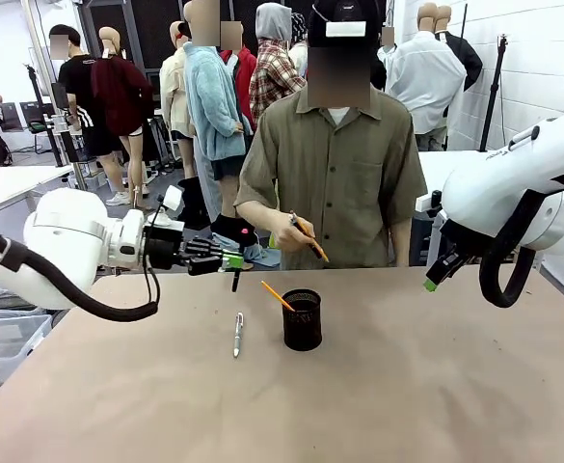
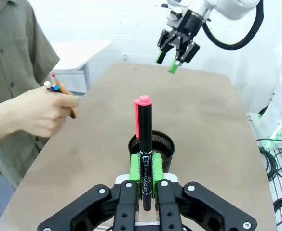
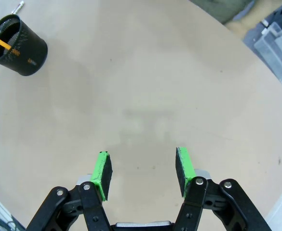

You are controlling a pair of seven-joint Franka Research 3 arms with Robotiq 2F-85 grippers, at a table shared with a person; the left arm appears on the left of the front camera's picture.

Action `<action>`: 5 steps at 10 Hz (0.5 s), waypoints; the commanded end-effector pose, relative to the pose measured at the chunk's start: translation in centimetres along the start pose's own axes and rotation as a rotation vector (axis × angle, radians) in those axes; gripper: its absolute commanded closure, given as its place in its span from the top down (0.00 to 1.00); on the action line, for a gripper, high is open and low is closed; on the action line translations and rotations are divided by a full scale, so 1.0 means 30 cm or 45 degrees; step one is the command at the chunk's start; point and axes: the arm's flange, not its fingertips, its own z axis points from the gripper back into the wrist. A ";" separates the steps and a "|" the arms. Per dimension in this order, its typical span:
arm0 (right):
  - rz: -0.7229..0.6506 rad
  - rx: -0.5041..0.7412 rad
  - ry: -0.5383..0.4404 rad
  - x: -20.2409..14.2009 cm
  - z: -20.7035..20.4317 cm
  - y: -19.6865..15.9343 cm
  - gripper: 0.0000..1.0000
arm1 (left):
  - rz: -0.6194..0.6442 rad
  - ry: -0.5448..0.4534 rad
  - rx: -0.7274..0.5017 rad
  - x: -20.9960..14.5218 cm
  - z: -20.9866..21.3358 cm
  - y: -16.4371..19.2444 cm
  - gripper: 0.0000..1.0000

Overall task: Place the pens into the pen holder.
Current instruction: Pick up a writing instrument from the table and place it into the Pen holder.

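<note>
One pen holder [image 1: 302, 321], black wire mesh, upright near the middle of the desk [image 1: 436, 386]. Carries one orange pencil [image 1: 276, 295], slanted out over the rim toward the robot's left.

One white-silver pen [image 1: 238, 335] flat on the desk, near the holder on its left, not touching it.

One dark pen [image 2: 144, 144] with a red cap, clamped between the green pads of the left end effector [image 2: 144, 166]. Closed tight on the barrel, red cap sticking out past the pads, held in the air above the desk to the left of the holder.

A further bundle of pens [image 2: 59, 89] gripped in the person's hand [image 1: 286, 230] over the far edge of the desk. At least two in it; exact count unclear.

Two end effectors in all. Right end effector [image 3: 143, 168] with jaws parted wide, gripping nothing and touching nothing. Hangs over bare desk well to the right of the holder.
</note>
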 end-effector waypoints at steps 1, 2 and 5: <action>0.014 0.005 -0.033 -0.013 -0.011 -0.007 0.67 | -0.028 -0.017 0.000 -0.014 -0.008 0.016 0.00; 0.014 0.005 -0.033 -0.013 -0.011 -0.007 0.67 | -0.034 -0.010 0.051 -0.030 0.074 -0.013 0.00; 0.014 0.005 -0.033 -0.013 -0.011 -0.007 0.67 | -0.179 -0.206 0.209 -0.129 0.573 -0.279 0.00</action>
